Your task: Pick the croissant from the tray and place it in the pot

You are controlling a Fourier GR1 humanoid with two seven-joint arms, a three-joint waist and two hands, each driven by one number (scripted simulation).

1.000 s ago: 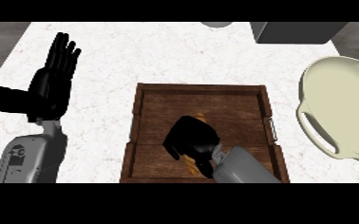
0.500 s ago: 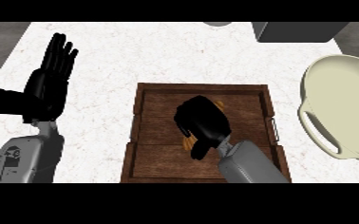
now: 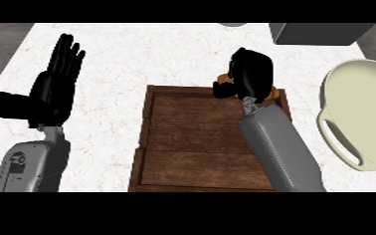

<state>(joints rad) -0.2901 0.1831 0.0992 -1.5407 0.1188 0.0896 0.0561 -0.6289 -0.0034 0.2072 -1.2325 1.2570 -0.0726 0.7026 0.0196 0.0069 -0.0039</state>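
Note:
My right hand (image 3: pixel 249 74) hovers over the far edge of the brown wooden tray (image 3: pixel 191 144), its fingers curled round the golden croissant (image 3: pixel 272 94). Only slivers of the croissant show beside the thumb and the wrist. The cream pot (image 3: pixel 352 112) with a loop handle lies at the right edge of the view, to the right of the hand. My left hand (image 3: pixel 55 82) rests open at the left, fingers up.
A grey box (image 3: pixel 316 33) stands at the back right of the white marble counter (image 3: pixel 147 55). Part of a small grey round object (image 3: pixel 234 24) shows at the back edge.
My right hand has risen off the tray floor with the croissant and moved toward the tray's far edge and rightward. The left hand has not moved.

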